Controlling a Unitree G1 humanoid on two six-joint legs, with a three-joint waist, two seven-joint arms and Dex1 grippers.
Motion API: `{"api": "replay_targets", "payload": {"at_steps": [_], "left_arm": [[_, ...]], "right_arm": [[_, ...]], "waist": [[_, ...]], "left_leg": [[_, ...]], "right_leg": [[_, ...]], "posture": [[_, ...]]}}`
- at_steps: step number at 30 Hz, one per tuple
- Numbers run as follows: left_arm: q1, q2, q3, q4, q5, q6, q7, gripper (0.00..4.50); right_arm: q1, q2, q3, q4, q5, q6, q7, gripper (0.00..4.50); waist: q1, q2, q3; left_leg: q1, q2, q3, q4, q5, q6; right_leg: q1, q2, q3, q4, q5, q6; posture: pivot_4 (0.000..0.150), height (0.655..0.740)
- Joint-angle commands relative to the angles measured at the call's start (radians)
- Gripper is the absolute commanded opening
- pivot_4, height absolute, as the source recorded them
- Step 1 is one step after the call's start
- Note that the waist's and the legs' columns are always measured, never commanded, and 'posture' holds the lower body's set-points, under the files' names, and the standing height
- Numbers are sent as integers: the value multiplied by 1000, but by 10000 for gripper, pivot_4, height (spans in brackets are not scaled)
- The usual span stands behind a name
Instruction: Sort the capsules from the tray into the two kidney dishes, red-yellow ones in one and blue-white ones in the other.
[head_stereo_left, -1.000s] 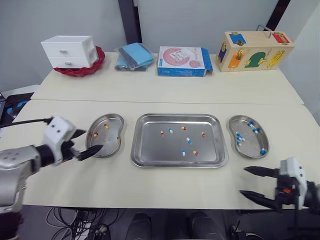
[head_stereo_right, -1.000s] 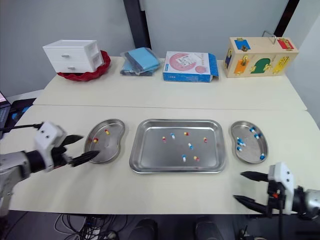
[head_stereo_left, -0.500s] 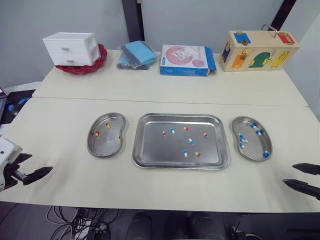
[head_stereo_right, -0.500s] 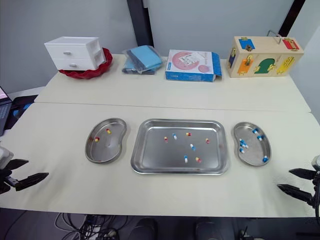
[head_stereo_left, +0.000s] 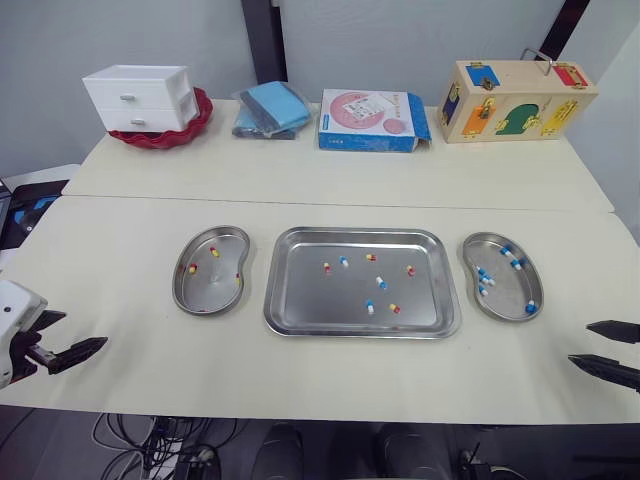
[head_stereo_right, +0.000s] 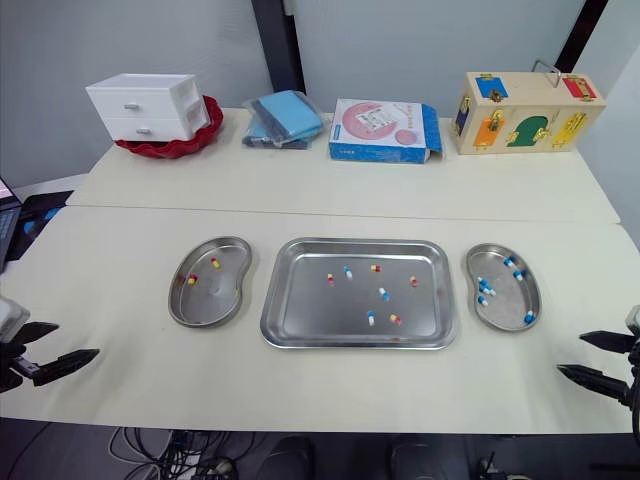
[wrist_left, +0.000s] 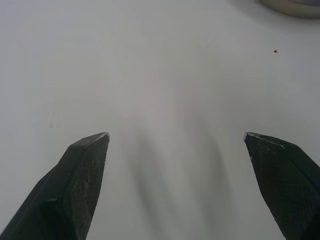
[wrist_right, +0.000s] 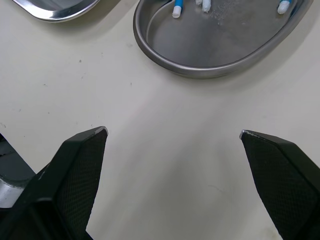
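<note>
Black-fingered left pincer (head_stereo_left: 84, 329) and right pincer (head_stereo_left: 580, 343) stand spread wide, empty, over the worktop (head_stereo_left: 330, 375). The central tray (head_stereo_left: 310, 300) holds four red-yellow capsules (head_stereo_left: 393, 308) and three blue-white capsules (head_stereo_left: 381, 283). The left kidney dish (head_stereo_left: 215, 292) has three red-yellow, the right kidney dish (head_stereo_left: 505, 290) six blue-white.

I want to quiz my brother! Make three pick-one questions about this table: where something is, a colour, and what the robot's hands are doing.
1. Where is the shiny metal kidney dish holding blue-white capsules? A) left of the big steel tray B) right of it C) behind it
2. What colour is the bowl under the small white drawer box? A) red B) green C) black
3. The left hand and right hand are: A) open, empty B) shut on capsules C) lifting the tray
Answers: B, it sits on the tray's right; A, its rim shows red; A, both spread wide, nothing held.
</note>
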Motion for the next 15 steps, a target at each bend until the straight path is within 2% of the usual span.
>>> {"api": "replay_targets", "payload": {"at_steps": [1, 8, 12, 15], "left_arm": [[12, -1, 24, -20, -5, 1, 9, 44721], [0, 8, 12, -45, -11, 2, 6, 44721], [-35, 7, -18, -146, -50, 42, -16, 44721], [-88, -6, -100, -276, -99, 124, -8, 44721]], "right_arm": [[-10, 0, -8, 1, -6, -18, 15, 45000], [-8, 28, -9, -23, 0, -41, 18, 45000], [19, 130, -31, -131, 56, -87, 25, 45000], [38, 261, -23, -245, 112, -165, 14, 45000]], "waist": [[-1, 0, 0], [-1, 0, 0], [4, 0, 0], [8, 0, -1]], "left_leg": [[0, 0, 0, 0, 0, 0], [0, 0, 0, 0, 0, 0], [-1, 0, -2, 0, 0, 0], [-1, 0, -1, 1, 0, 0]], "right_leg": [[0, 0, 0, 0, 0, 0], [0, 0, 0, 0, 0, 0], [0, 0, -2, 0, 0, 0], [1, 0, -1, 1, 0, 0]], "posture": [[1500, 7400], [1500, 7400], [1500, 7400], [1500, 7400]]}}
